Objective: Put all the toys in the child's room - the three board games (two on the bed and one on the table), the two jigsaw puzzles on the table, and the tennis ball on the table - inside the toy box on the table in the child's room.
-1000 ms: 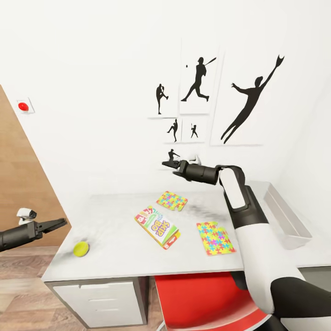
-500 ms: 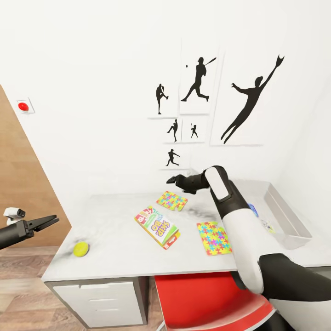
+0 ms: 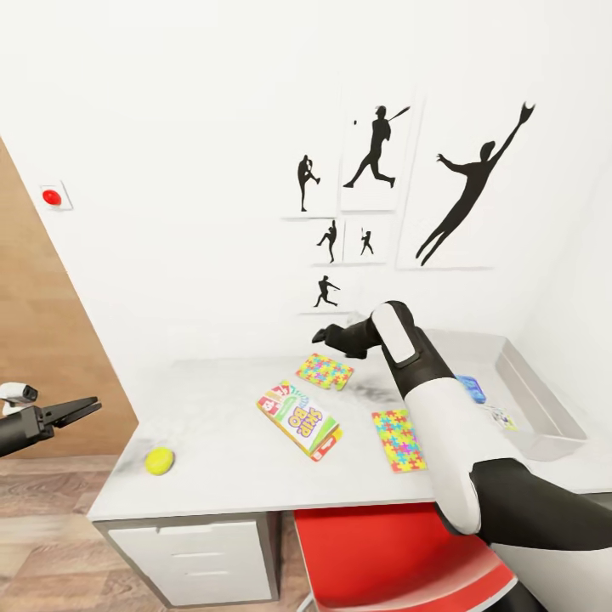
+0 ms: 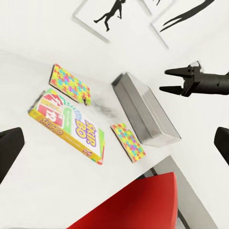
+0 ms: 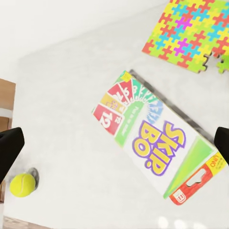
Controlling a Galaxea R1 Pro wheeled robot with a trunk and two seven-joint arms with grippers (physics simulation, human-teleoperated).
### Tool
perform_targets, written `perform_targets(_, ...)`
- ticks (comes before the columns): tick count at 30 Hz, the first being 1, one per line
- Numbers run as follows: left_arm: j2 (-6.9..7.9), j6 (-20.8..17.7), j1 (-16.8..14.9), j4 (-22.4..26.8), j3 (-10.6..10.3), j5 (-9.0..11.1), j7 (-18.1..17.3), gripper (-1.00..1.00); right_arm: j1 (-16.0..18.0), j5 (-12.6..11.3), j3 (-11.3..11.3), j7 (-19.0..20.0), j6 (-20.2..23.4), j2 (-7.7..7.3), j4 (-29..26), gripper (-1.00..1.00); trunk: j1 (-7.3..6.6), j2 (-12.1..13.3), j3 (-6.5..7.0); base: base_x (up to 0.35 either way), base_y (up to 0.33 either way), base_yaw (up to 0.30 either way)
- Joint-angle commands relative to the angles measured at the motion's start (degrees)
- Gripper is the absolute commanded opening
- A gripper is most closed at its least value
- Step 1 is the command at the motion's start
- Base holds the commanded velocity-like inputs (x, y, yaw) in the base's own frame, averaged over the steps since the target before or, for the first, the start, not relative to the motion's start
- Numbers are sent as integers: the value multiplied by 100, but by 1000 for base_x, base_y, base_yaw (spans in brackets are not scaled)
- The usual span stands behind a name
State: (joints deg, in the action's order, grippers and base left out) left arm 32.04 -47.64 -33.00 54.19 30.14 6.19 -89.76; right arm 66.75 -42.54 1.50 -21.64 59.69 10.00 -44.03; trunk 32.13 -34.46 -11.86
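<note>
Pale marbled grey, the table (image 3: 212,476) carries what is left to clear: the Skip-Bo board game (image 3: 301,419) flat near its middle, one jigsaw puzzle (image 3: 325,371) just beyond it toward the wall, a second jigsaw puzzle (image 3: 399,439) to its right near the front edge, and the tennis ball (image 3: 159,461) alone at the near left corner. The toy box (image 3: 544,406) sits at the far right end, with two small printed items, one of them blue, lying inside. The right gripper (image 3: 325,336) hangs in the air above the far puzzle, its fingers spread and nothing between them; in its wrist view the board game (image 5: 155,153) lies directly below and between the fingertips. Taking that box looks like the step in hand, so the sensible approach is to drop straight down, turn the wrist so the fingers straddle the narrow width of the box, and close on its long edges without nudging the neighbouring puzzle. The left gripper (image 3: 70,410), also spread and empty, waits off the table's left end, well apart from the ball.
</note>
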Motion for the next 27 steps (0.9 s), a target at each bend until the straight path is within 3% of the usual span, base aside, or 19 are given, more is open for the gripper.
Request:
perform_targets(1,6,-61,-4,-4,0,-2,-24,100,5,-52,10,-65,10,0,-3,100,2,-9,-10,0,86,0)
perform_targets(21,47,-52,4,-40,6,-3,-24,100,-4,-81,-12,-76,31,-16,-24,100,2,-9,-10,0,144,0)
perform_targets(27,-106,-83,-19,77,68,-8,-24,100,192,-49,-64,-205,-52,0,-218,100,2,-9,-10,0,0,0)
